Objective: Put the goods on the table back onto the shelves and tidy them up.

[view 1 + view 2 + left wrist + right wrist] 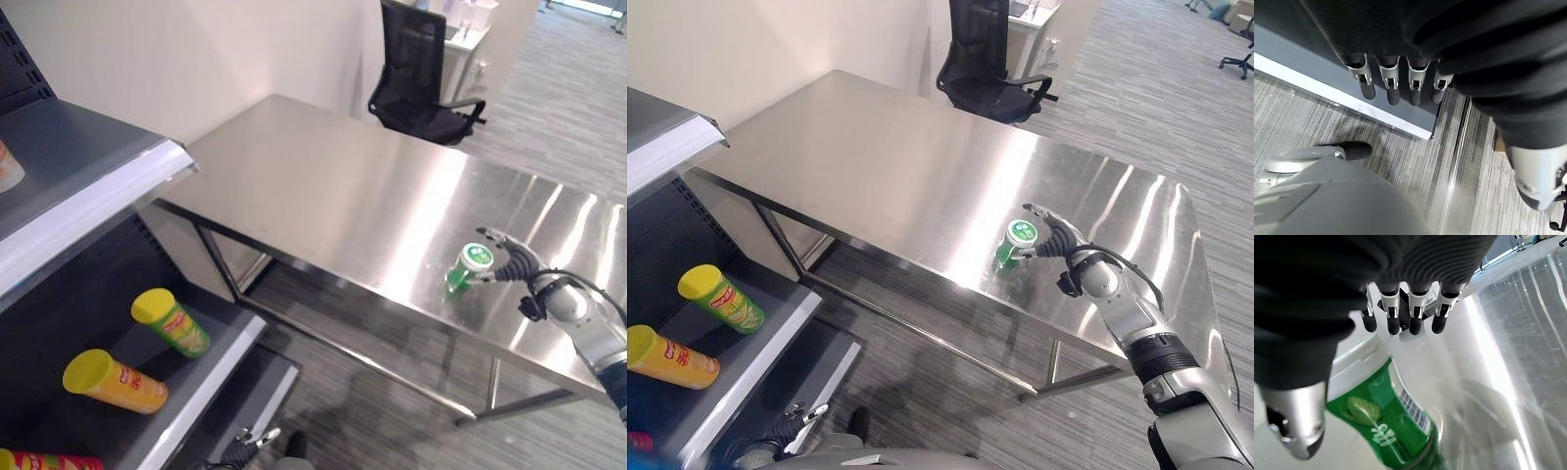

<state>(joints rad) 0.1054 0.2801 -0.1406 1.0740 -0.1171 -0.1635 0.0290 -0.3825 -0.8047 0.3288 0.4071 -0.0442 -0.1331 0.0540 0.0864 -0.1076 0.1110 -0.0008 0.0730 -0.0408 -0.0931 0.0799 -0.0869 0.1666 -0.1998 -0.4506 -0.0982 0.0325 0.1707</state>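
The right hand [1050, 238] reaches over the steel bench [892, 166] with its fingers [1400, 323] straight and spread, released and gripping nothing, while the green bottle [1015, 244] stands upright in the gap between thumb and fingers, out by the fingertips, short of the palm. From the right wrist view the bottle's shoulder lies just below the fingertips and beside the thumb [1295, 423], but I cannot tell for certain whether any surface is touching it yet. The main risk, as I judge it, is a tip-over: the bottle is tall and narrow on slick metal, so if the thumb or one finger meets it first, or the hand closes high near the white cap [477, 257], it could topple or skid away from the palm rather than seat in the grip. It also stands near the bench edge on the hand's near side, so a knock toward that edge could send it off onto the floor. A loose hold would also matter later, since the lower shelf [201, 387] with its yellow-lidded tubes [113, 380] is well away from this hand. The left hand [1396, 81] hangs idle above the floor, fingers relaxed and empty.
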